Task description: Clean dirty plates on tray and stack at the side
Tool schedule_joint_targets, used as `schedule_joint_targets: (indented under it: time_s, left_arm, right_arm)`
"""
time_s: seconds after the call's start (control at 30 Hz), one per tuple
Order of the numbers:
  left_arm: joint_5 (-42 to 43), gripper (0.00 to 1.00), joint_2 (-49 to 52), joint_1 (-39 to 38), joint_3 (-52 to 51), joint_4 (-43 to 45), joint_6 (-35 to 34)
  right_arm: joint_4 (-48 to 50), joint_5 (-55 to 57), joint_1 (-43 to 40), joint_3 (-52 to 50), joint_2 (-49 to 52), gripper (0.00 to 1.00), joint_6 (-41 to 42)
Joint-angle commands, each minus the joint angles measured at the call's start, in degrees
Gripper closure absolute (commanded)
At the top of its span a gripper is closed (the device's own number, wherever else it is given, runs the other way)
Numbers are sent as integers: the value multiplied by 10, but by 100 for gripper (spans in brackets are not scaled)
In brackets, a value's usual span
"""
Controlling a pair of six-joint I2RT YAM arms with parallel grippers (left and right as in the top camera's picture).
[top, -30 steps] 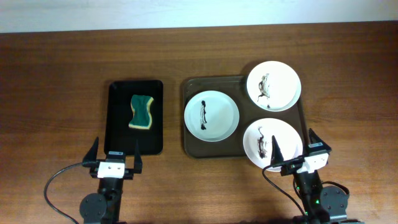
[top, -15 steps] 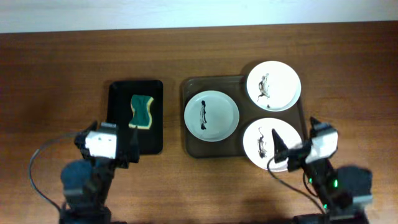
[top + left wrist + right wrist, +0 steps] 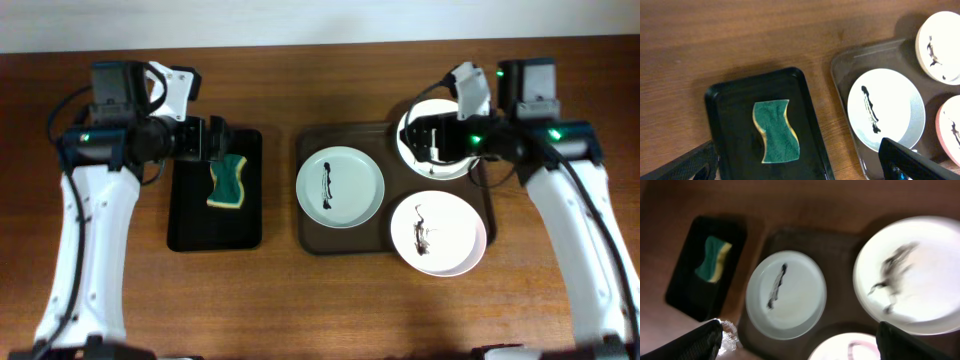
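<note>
Tray (image 3: 345, 240): dark brown, glossy, rounded corners, raised rim. I see it lying flat, right of centre in the overhead view. It carries three small round white plates, all face up, all soiled, each lying singly.

- left plate (image 3: 340, 186): wholly inside the rim, one thin dark streak down its middle.
- far right plate (image 3: 942, 45): branching dark smear, overhangs the tray's far right corner.
- near right plate (image 3: 438, 232): similar dark smear, overhangs the near right corner.

Wood tabletop (image 3: 320, 90) grained, semi-matt; brown tray (image 3: 340, 238) glossy, smooth; plates (image 3: 340, 186) white, smooth w/ sheen; black tray (image 3: 215, 225) glossy, plastic-looking; sponge (image 3: 228, 181) rough green top, yellow foam.
</note>
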Motion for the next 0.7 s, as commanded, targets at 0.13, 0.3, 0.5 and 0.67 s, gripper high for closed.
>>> schedule_joint_targets:
  time_s: [0.13,0.3,0.5,0.67]
  left_arm:
    - [-2,0,75,1,11,7,-58]
    - [-36,12,108,1,11,12,-135]
    - [-36,13,146,1,11,23,-136]
    - [-36,14,173,1,11,25,-136]
  right_arm:
    - [11,49,40,12,179,29,105]
    - [33,134,94,12,260,52,167]
    - [63,136,114,11,330,67,189]
    - [65,150,114,9,346,79,204]
